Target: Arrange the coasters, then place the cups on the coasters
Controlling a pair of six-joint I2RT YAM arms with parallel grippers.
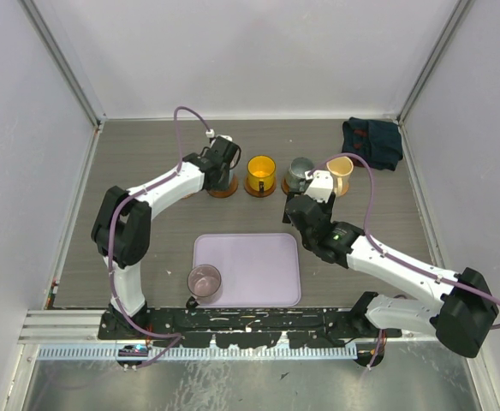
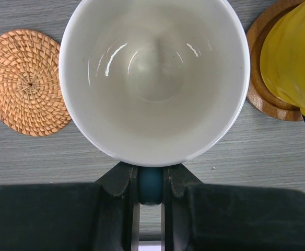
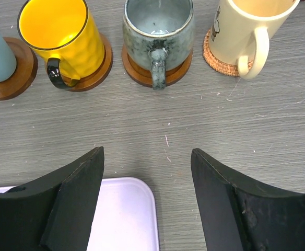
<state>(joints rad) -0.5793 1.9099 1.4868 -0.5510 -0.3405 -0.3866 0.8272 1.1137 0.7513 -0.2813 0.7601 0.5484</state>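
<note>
**A:** Clamped tight with the left fingers (image 2: 120, 184) on the blue handle (image 2: 151, 184) of the white cup (image 2: 152, 78), above a wooden coaster (image 3: 9, 73). Resting or hovering, cannot tell. Nothing in the right fingers (image 3: 74, 198), spread wide over bare tabletop (image 3: 194, 120) off the tray's 1 o'clock corner.

**B:** Could drag or tip that cup if pulled back before letting go. Could also clip the yellow cup (image 2: 293, 57), close by at 3 o'clock.

**A:** Worth minding the empty woven coaster (image 2: 27, 81) at 9 o'clock too: light, easily shoved. Probably meant for the purple cup (image 1: 205, 281), waiting at the tray's 7 o'clock corner.

**B:** Farther along at 3 o'clock, the grey-green cup (image 3: 157, 29) and cream cup (image 3: 246, 26), both on coasters (image 3: 142, 73). Easy to knock with the right arm (image 1: 387, 265) on a careless reach.

**A:** Underneath, grey wood-grain, a few pale specks. Around, plain pale walls (image 1: 250, 51) on three sides, with a dark cloth (image 1: 372, 141) bunched in the 1 o'clock corner.
</note>
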